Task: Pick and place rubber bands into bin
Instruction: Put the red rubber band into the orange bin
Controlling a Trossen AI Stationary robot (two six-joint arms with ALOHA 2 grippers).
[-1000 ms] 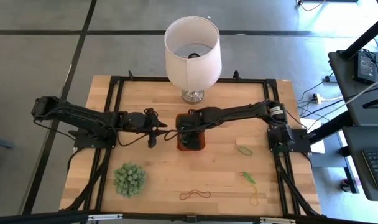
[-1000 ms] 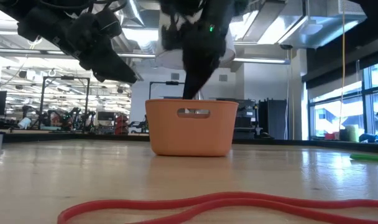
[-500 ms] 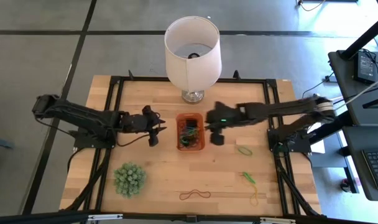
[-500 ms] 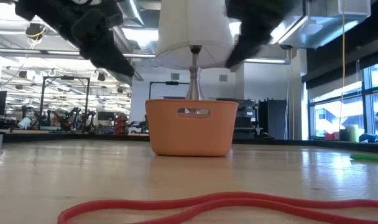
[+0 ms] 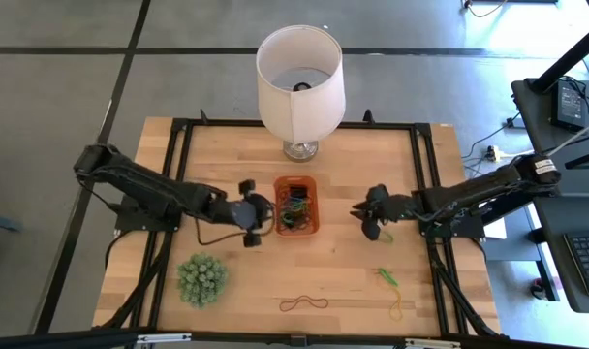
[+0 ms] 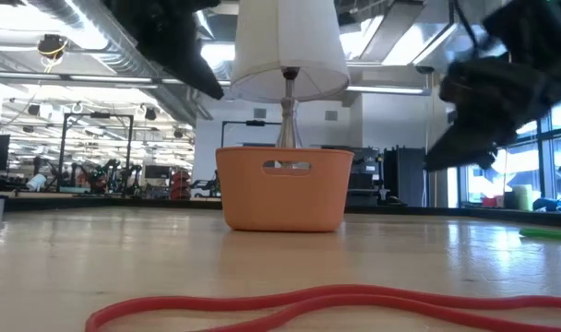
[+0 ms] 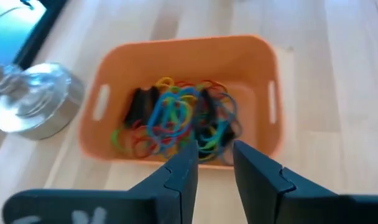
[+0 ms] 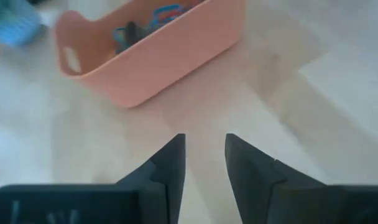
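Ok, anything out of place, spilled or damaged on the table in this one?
Nothing is damaged or spilled. The orange bin stands upright with a tangle of rubber bands inside. Loose bands still lie on the wood: a red-brown one, two green ones and a yellow one. Both grippers hang empty beside the bin.

The bin is set mid-table, with the lamp behind it. A heap of rubber bands is held inside; more bands are scattered nearer, to the right. The ball plant is placed near left.
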